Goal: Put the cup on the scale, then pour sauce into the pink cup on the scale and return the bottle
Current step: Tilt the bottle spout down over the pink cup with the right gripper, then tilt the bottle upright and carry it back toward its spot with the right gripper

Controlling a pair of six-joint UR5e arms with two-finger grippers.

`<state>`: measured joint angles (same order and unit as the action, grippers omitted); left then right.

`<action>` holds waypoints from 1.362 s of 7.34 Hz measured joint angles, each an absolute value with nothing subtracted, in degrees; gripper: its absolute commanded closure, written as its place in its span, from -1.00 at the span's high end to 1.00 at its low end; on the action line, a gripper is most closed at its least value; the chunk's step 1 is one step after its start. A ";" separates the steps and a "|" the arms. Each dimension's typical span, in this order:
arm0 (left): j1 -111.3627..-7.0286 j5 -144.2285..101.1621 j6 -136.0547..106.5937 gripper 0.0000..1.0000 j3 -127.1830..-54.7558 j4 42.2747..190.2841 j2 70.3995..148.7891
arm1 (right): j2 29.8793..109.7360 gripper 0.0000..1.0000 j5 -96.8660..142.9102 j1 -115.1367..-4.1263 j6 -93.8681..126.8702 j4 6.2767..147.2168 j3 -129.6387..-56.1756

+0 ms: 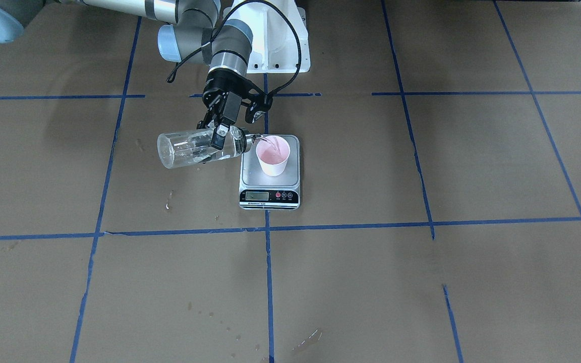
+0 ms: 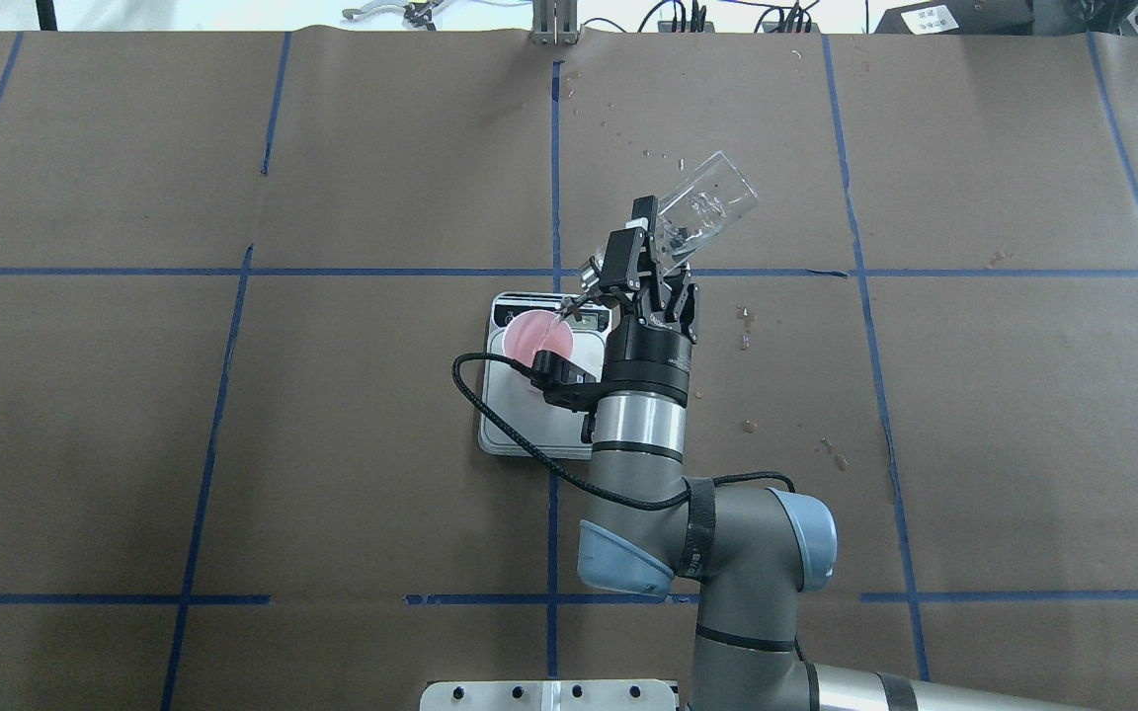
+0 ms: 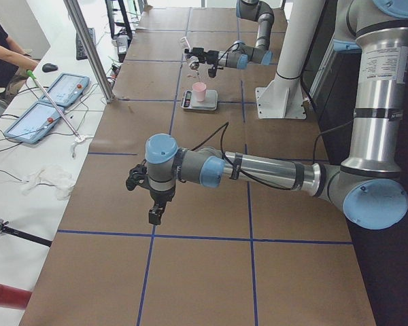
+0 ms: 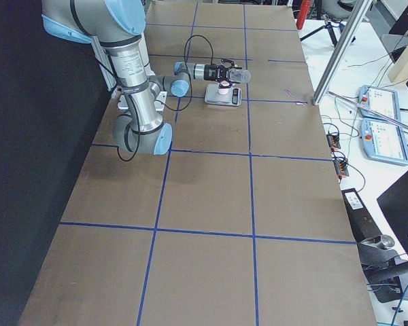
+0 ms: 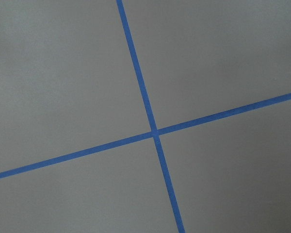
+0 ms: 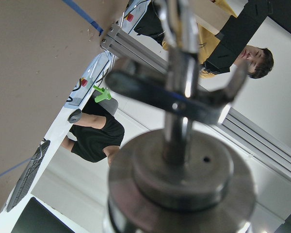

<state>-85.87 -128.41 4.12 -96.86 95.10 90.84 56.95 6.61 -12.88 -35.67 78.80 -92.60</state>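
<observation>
My right gripper (image 1: 218, 132) is shut on the clear glass bottle (image 1: 184, 148) and holds it tipped almost flat, with the spout over the pink cup (image 1: 272, 154). A thin stream of clear sauce (image 1: 266, 141) runs from the spout into the cup. The cup stands upright on the silver scale (image 1: 269, 195). In the overhead view the gripper (image 2: 640, 259) holds the bottle (image 2: 702, 212) beside the cup (image 2: 537, 334) on the scale (image 2: 529, 434). The right wrist view shows the metal cap (image 6: 179, 165) close up. My left gripper (image 3: 155, 210) hangs over bare table far from the scale; I cannot tell whether it is open.
Brown paper with a blue tape grid (image 1: 268, 227) covers the table. Small wet drops (image 2: 745, 321) lie to the right of the scale. The robot's white base (image 1: 280, 50) stands behind the scale. Tablets (image 3: 51, 102) and an operator sit beyond the table's far edge.
</observation>
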 measured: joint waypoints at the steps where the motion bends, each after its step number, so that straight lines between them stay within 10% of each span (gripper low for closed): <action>1: -85.87 -128.41 4.13 1.00 -96.86 95.10 90.85 | 57.19 -1.00 7.60 -12.90 -32.69 77.49 -92.52; 10: -85.87 -128.41 4.04 1.00 -96.78 94.99 90.97 | 60.28 -1.00 19.30 -13.06 3.68 63.72 -92.44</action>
<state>-85.87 -128.41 4.04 -96.78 94.99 90.97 60.28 19.30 -13.06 3.68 63.72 -92.44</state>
